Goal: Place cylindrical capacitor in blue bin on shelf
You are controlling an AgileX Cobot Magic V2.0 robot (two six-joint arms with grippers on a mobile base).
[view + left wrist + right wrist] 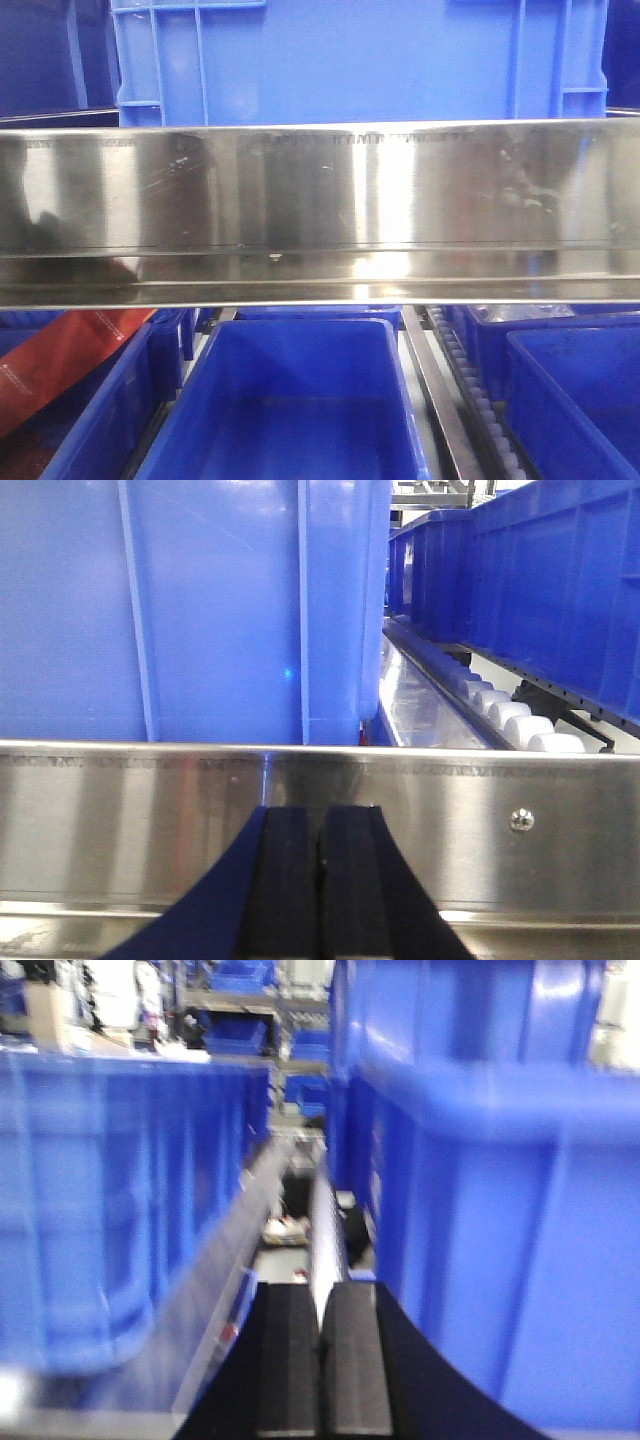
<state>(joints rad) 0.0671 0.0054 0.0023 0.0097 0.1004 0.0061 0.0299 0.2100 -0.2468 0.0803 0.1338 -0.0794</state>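
Left pincer (321, 880): the 2 black pads are pressed together with only a thin seam between them, and nothing is visible in their grip. Just beyond the tips runs a broad stainless rail of the shelf (500, 800), with 1 screw (520, 820) to the right. Behind the rail stands a blue bin (200, 610), its flat wall filling the left of the left wrist view. To its right a white roller track (510, 715) runs away into the far distance, beside a further row of blue bins (540, 580).

Right pincer (320, 1360): the pads are likewise closed on each other with nothing visible between them. It points along a narrow gap with a steel strip (325, 1230) between 2 blue bins, 1 on the left (120, 1200) and 1 on the right (480, 1230) (this view is blurred).

In the front-facing view the shelf rail (320, 200) spans the full width. A blue crate (350, 60) sits above it. Below it an open bin (285, 400) shows a bare floor, with a red object (60, 365) lying in the bin to the far left.

The cylindrical capacitor cannot be seen in any view.
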